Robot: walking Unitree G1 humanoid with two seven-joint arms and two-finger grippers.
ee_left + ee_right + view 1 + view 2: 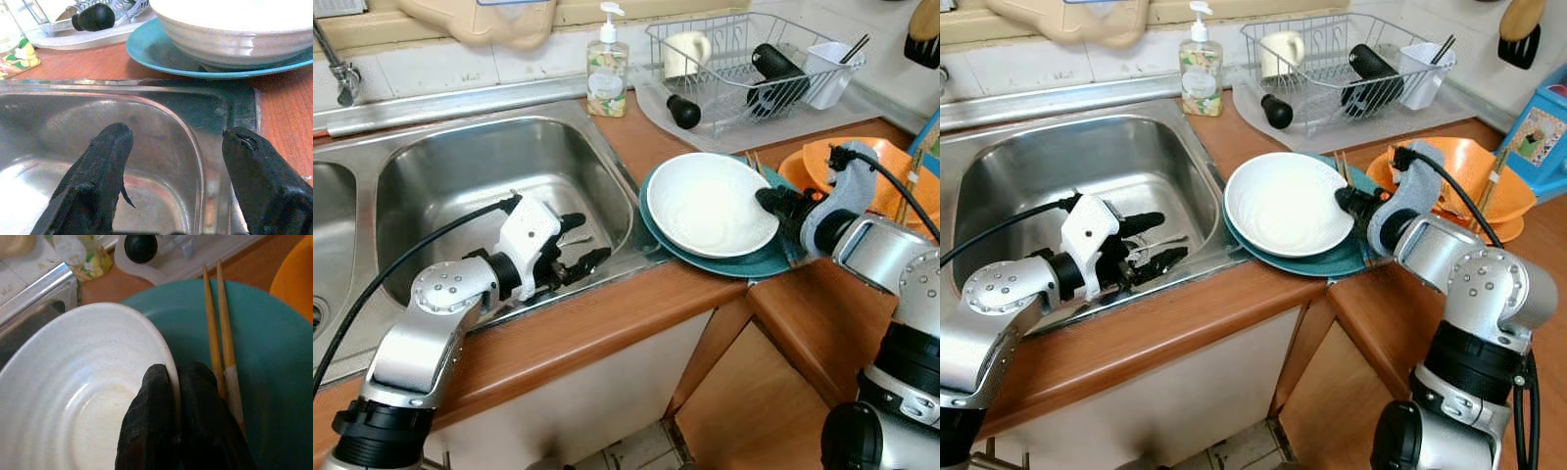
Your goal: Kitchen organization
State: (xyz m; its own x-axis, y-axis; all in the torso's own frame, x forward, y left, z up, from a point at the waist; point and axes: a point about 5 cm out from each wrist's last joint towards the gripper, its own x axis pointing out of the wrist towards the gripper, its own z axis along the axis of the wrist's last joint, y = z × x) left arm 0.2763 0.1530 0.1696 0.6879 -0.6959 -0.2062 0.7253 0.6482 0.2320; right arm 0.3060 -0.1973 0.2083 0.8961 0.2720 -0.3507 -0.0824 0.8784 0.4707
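- While its two black fingers pinch the near rim of the white bowl [83, 396], one finger inside and one outside, the right gripper [177, 382] rests at the bowl's right edge, clamped on it.
- The white bowl sits on a teal plate [759, 262] on the wooden counter [607, 333], just right of the sink; the plate's left edge overlaps the steel sink rim.
- A pair of wooden chopsticks [217, 328] lies on the teal plate, touching the outer finger of the right gripper.
- Orange bowls [1474, 176] stand behind the right arm, near the plate.
- The left gripper [176, 161] hangs over the steel sink basin [460, 176] at its front right corner, fingers spread apart and holding nothing, well apart from the white bowl.
- Behind the plate, a wire dish rack [744, 59] holds a cream mug [685, 51], a black bottle [775, 67] and a white cutlery cup [827, 69].
- A soap dispenser [607, 69] stands at the sink's back right corner.
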